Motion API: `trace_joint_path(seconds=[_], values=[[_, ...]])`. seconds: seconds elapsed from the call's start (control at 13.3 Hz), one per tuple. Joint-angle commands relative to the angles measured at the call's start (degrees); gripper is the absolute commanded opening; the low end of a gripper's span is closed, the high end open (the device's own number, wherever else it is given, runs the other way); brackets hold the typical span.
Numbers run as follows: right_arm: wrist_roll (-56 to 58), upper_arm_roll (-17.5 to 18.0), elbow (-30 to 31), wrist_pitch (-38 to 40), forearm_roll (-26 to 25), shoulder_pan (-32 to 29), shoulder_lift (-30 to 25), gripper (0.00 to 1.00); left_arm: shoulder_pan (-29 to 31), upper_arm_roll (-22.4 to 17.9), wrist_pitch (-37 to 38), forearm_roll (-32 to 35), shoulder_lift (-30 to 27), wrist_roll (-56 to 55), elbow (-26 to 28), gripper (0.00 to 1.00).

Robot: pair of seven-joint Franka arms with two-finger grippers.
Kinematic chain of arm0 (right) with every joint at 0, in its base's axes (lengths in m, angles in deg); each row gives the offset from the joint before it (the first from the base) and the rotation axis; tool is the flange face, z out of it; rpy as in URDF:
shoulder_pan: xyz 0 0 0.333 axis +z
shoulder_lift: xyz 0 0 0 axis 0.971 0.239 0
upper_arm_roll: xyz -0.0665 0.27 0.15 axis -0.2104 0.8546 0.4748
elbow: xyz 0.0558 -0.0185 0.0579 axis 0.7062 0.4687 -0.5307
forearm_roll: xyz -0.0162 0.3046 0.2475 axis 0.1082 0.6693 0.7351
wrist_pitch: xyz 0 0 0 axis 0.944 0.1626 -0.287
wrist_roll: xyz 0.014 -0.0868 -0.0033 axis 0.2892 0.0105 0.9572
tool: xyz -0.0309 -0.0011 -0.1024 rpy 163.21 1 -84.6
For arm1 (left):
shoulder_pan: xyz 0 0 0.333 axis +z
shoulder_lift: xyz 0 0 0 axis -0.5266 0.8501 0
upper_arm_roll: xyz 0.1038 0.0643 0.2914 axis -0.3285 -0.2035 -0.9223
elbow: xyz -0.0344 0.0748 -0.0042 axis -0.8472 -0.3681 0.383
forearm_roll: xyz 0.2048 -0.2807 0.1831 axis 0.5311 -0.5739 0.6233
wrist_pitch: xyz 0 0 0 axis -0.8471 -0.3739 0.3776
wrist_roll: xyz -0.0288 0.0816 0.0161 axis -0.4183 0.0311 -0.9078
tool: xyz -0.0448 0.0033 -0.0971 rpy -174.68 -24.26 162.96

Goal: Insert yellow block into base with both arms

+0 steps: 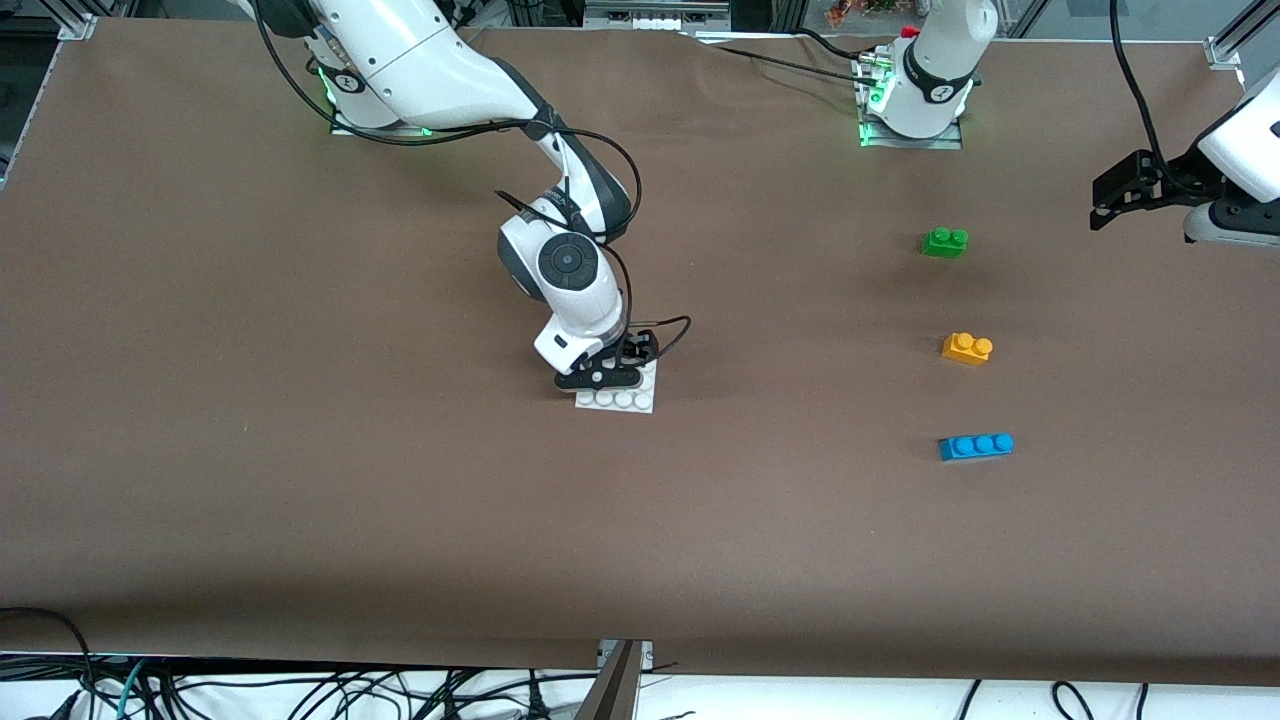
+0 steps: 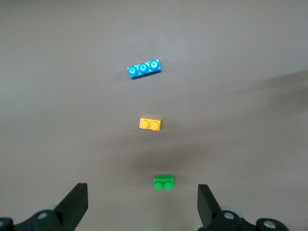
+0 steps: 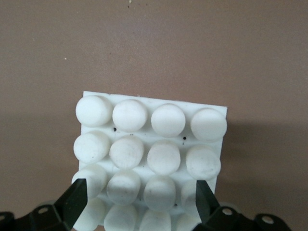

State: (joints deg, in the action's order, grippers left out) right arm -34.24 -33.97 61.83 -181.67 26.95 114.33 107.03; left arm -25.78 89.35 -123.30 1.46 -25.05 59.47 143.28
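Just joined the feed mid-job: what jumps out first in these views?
The right tool sits low on the flat white studded square base at mid-table, fingers open astride it. Toward the left arm's end, small green, orange-yellow and longer blue plastic bricks lie in a row, with the open left tool hovering above the table beside them.

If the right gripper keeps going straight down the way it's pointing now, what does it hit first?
Most likely the base. The right gripper points down at it with open fingers straddling the studs at the plate's edge farther from the front camera. How much gap remains is unclear.
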Motion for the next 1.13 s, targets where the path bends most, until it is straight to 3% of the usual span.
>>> trace_joint_path(seconds=[0.0,0.23,0.53,1.05], values=[[0.8,0.1,-2.5,0.3,0.8,-0.7,0.1,1.0,0.0,0.2,1.0,-0.3,0.7,-0.7,-1.8,1.0],[1.6,-0.4,-2.6,1.5,0.6,-1.2,-1.7,1.0,0.0,0.2,1.0,-0.3,0.7,-0.7,-1.8,1.0],[9.4,-0.7,-2.5,7.0,0.4,-8.5,-7.5,1.0,0.0,0.2,1.0,-0.3,0.7,-0.7,-1.8,1.0],[16.8,-13.0,-2.6,16.7,0.5,-9.8,-14.0,1.0,0.0,0.2,1.0,-0.3,0.7,-0.7,-1.7,1.0]])
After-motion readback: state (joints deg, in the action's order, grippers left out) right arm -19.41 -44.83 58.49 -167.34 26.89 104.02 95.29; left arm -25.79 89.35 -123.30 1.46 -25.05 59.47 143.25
